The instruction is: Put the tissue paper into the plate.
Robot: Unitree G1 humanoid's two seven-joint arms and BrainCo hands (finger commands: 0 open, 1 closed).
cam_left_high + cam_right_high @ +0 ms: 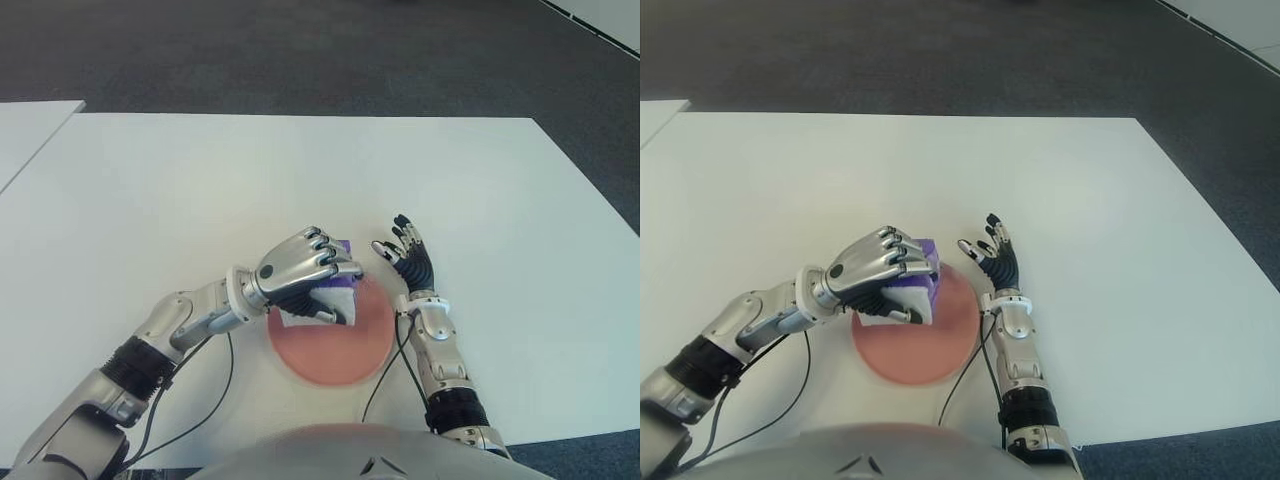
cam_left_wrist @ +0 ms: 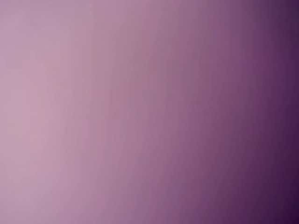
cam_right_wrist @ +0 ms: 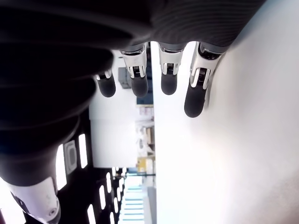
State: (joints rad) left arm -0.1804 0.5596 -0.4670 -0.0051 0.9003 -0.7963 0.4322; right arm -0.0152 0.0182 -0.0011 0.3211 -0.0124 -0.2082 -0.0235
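The left hand (image 1: 300, 272) is clamped on the tissue paper (image 1: 335, 300), directly over the plate's (image 1: 335, 362) far rim near the table's (image 1: 200, 190) front edge; the right hand (image 1: 408, 255), fingers spread, shows just beside the plate's right rim.

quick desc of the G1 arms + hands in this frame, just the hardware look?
Left hand: silver metallic shell, dark finger joints. Right hand: black ribbed palm, silver fingers with black tips. Both forearms are silver segments with black ribbed bands near the elbow. A thin black cable loops beside the left arm; another trails by the right.
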